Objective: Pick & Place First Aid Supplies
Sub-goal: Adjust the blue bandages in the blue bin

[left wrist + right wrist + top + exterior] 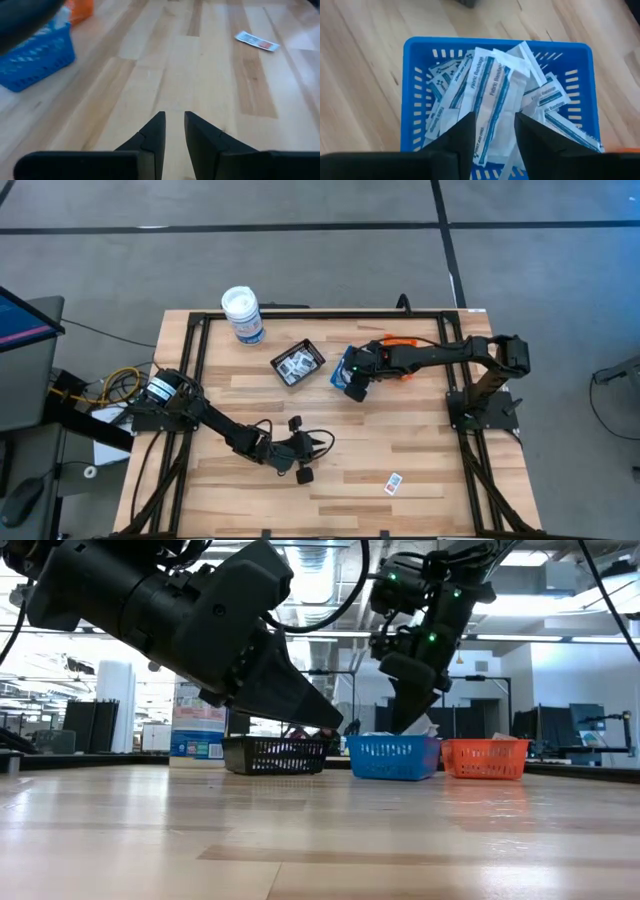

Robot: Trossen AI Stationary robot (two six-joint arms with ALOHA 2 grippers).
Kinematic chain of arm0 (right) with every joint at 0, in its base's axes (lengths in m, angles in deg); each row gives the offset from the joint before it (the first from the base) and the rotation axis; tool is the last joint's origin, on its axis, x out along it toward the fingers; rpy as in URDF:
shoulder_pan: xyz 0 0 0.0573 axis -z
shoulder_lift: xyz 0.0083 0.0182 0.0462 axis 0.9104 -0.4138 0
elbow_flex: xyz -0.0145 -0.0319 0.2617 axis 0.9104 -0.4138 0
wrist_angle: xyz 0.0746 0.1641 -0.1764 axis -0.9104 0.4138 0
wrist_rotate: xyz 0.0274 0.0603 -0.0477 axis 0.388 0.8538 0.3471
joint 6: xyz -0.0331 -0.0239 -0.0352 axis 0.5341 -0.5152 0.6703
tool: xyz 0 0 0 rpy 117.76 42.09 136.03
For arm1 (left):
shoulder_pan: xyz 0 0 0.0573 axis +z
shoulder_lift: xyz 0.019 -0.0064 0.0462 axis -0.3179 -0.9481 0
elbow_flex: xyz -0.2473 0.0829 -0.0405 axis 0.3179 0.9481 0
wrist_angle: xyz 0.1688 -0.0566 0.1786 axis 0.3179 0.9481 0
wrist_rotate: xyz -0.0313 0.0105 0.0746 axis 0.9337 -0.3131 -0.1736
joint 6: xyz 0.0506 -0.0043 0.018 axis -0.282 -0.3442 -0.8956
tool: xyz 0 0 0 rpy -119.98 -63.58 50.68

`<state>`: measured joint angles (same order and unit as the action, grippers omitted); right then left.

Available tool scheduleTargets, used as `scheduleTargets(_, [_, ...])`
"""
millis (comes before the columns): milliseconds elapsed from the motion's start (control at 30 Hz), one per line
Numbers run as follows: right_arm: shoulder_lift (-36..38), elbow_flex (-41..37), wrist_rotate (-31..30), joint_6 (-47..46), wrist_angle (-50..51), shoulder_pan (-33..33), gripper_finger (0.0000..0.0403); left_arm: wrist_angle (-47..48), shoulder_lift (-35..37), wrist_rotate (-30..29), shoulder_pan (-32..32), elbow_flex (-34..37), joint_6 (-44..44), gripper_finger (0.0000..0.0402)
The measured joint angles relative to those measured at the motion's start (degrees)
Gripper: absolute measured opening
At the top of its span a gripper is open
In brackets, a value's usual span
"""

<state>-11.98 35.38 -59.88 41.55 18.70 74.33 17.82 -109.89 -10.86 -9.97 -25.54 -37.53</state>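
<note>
The one loose packet [393, 482] lies flat on the table [400, 430], nearer the left tool [318, 442], whose fingers stand slightly parted and empty, while the right tool [352, 376] hangs open over the blue tray [415, 65] of packets.

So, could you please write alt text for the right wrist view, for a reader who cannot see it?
The right gripper hangs with jaws parted directly over a blue tray heaped with white bandage packets printed in blue. One long packet lies on top between the jaws. The tray sits on a light wooden table.
</note>
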Motion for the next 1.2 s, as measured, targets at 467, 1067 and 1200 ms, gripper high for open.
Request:
scheduleTargets(467, [0.0, 5.2, -9.1, -4.4, 8.9, 0.0, 0.0136, 0.0, 0.0, 2.7, 0.3, 0.0, -0.1, 0.0072])
scheduleTargets(1067, [-0.6, 5.4, -6.8, -11.0, 11.4, -1.4, 0.0118, 0.0, 0.0, 2.7, 0.3, 0.0, -0.1, 0.0072])
scheduleTargets(1200, [-0.6, 5.4, -6.8, -11.1, 11.5, -1.4, 0.0118, 0.0, 0.0, 2.7, 0.3, 0.0, -0.1, 0.0072])
